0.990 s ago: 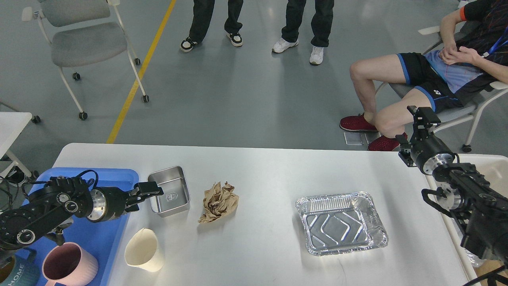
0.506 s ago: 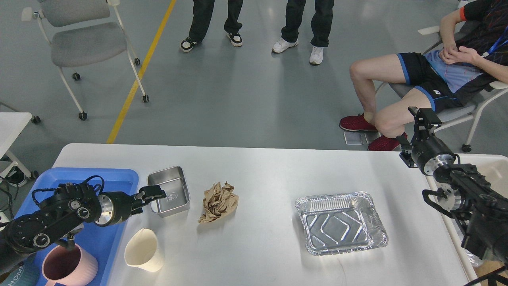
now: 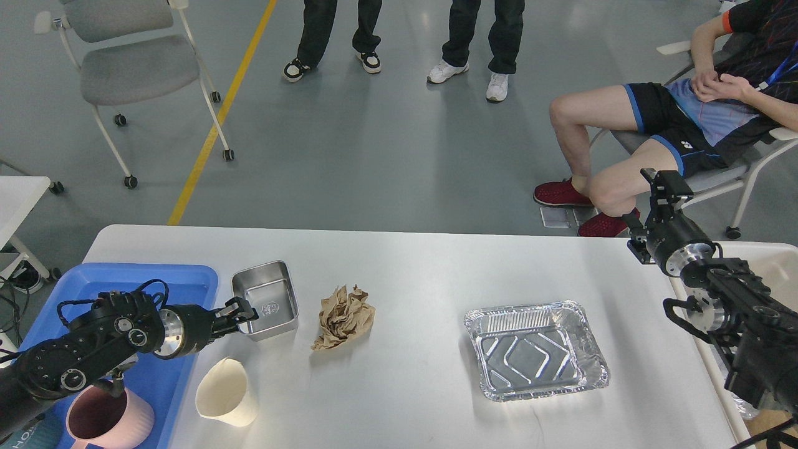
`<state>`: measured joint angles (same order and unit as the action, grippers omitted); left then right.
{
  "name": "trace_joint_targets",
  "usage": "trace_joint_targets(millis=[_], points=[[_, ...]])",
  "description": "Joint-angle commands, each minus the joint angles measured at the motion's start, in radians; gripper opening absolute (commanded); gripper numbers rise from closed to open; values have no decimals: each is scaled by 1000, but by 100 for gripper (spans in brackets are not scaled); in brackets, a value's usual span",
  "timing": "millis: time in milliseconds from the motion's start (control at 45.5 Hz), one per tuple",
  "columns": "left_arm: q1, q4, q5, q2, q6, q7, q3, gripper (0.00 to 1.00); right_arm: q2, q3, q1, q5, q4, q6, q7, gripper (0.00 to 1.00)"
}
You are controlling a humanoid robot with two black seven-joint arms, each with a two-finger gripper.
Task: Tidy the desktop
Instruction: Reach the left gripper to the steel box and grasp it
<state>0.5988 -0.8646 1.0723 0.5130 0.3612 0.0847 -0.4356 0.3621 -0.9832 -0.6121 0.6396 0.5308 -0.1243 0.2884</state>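
The white desktop [image 3: 424,268] carries a square steel tin [image 3: 269,293], a crumpled ball of brown paper [image 3: 343,317], an empty foil tray [image 3: 536,349] and a cream paper cup [image 3: 225,393] standing upright. My left gripper [image 3: 240,310] sits low at the tin's front-left corner, touching or almost touching its wall. Its dark fingers cannot be told apart. My right gripper [image 3: 667,182] hangs raised beyond the desktop's far right corner, apart from everything, and its fingers stand wide apart.
A blue tray [image 3: 181,277] at the left edge holds a pink mug [image 3: 109,421] and a teal mug [image 3: 25,433], under my left arm. A white container [image 3: 776,262] adjoins the right side. Beyond the desk are a chair [image 3: 124,62], standing people and a seated person [image 3: 686,112].
My left gripper has slid down along the tin's left wall to its front-left corner, the arm drawing back. The tin and the right arm have not moved.
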Motion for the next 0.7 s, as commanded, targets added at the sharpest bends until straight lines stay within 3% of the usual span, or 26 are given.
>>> trace_joint_targets(millis=[0,484,682], points=[[-1,22,-2,-5,1,3,0,29,0,0,2,0,0,0,0,100],[1,38,-3,-11,-8,3,-2,3,0,0,0,0,0,0,0,100],[1,39,0,-13,-8,3,0,1,0,0,0,0,0,0,0,100]])
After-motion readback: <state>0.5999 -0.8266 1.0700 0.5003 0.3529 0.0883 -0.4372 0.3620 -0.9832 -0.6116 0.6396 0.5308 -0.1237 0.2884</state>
